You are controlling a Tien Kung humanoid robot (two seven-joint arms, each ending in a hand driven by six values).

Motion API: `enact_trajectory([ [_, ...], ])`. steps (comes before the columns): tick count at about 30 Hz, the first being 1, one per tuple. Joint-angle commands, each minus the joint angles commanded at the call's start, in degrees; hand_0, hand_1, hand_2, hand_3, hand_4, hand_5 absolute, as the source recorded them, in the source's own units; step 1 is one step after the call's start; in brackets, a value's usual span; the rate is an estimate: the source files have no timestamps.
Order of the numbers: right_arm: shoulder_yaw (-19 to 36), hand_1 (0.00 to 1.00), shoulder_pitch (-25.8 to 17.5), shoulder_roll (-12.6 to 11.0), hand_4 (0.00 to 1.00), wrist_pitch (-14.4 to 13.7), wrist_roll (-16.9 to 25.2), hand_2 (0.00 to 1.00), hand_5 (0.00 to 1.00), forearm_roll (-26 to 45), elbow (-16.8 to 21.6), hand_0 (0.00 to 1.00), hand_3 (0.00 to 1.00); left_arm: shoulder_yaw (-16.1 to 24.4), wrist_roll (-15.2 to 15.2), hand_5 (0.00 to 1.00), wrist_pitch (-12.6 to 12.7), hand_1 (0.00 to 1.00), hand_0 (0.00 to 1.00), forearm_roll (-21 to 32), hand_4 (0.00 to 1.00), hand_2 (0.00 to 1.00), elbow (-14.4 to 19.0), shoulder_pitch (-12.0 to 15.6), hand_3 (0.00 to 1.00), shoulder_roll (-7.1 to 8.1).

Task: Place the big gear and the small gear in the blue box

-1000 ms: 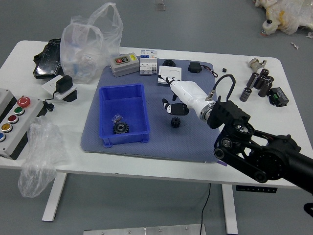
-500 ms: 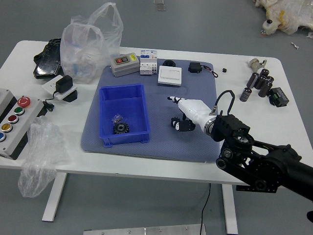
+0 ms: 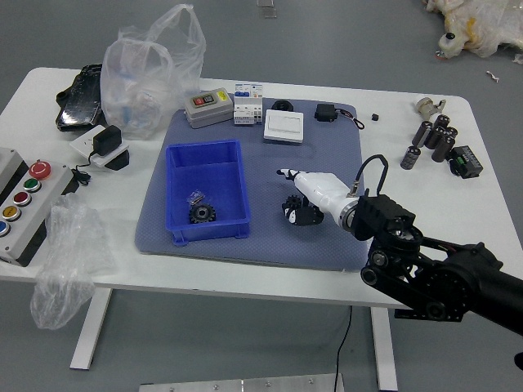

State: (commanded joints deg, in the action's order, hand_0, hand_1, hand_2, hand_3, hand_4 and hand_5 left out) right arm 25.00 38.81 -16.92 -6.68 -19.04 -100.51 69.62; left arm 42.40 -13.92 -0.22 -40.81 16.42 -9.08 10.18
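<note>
Head view: room beside box rim (image 3: 247, 192)

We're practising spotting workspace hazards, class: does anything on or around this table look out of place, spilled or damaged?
A crumpled clear plastic bag droops over the table's near edge at the left, beside the button box, so it looks discarded rather than placed. I see no spill or damage.

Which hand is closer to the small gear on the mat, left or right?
Right. The right hand is right at the small gear, reaching in from its right and partly covering it. The left hand is not in view.
</note>
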Motion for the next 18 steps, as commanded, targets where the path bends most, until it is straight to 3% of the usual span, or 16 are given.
enact_trajectory([
  [7,0.28,0.433,-0.09,0.13,0.407,1.24,-0.76,0.882,0.333,1.04,-1.10,0.333,0.947,-0.05,0.06,0.517,-0.03,0.636,0.681,0.01,0.749,0.656,-0.02,-0.12,0.779,-0.01],
  [8,0.39,0.424,-0.18,0.11,0.308,1.30,-1.04,0.872,0.337,0.92,-1.21,0.327,0.939,-0.05,0.10,0.515,-0.02,0.637,0.681,0.03,0.746,0.656,-0.03,-0.13,0.779,-0.01],
  [13,0.32,0.424,-0.23,0.03,0.308,1.55,-1.81,0.872,0.337,0.89,-1.48,0.327,0.939,0.07,0.17,0.515,-0.01,0.637,0.681,-0.04,0.746,0.656,-0.05,-0.21,0.779,0.07],
  [14,0.21,0.418,-0.19,0.03,0.157,1.60,-1.87,0.853,0.303,1.01,-1.53,0.322,0.930,0.06,0.20,0.519,-0.02,0.637,0.681,-0.04,0.745,0.656,-0.06,-0.24,0.779,0.08],
  [18,-0.27,0.418,-0.01,0.01,0.157,1.86,-2.02,0.853,0.303,1.65,-1.72,0.322,0.930,-0.24,0.51,0.519,0.05,0.637,0.681,0.40,0.745,0.656,-0.13,-0.33,0.779,0.09],
])
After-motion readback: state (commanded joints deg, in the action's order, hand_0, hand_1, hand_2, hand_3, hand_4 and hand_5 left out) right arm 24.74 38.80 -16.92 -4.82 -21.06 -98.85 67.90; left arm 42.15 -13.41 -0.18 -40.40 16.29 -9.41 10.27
